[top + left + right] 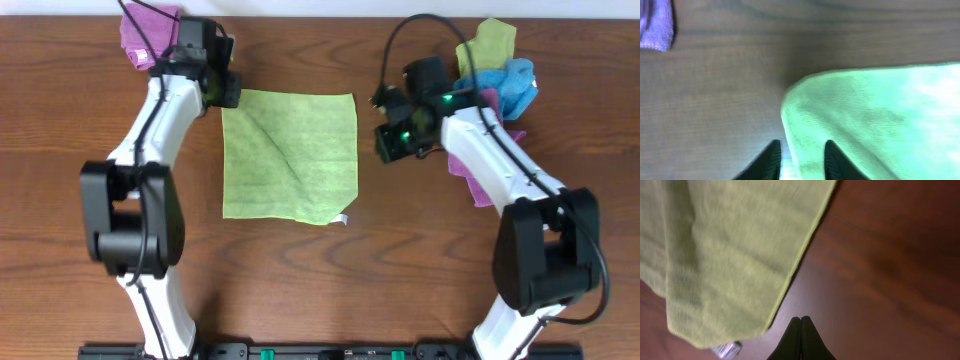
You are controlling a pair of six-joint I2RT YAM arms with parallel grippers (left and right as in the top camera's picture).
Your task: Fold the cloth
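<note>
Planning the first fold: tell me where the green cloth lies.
In the overhead view the green cloth lies flat mid-frame between the arms, with the left gripper at its upper-left corner and the right gripper just off its right edge.

Closed right pincer (801, 322) sits just beside green cloth (730, 255) edge.

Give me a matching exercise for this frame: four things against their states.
Things:
1 green cloth
2 cloth pile
3 left gripper
4 right gripper

States:
A jaws shut, off the cloth
B spread flat
C jaws apart at a cloth edge
D heaped, many colours

Pairs: 1-B, 2-D, 3-C, 4-A
</note>
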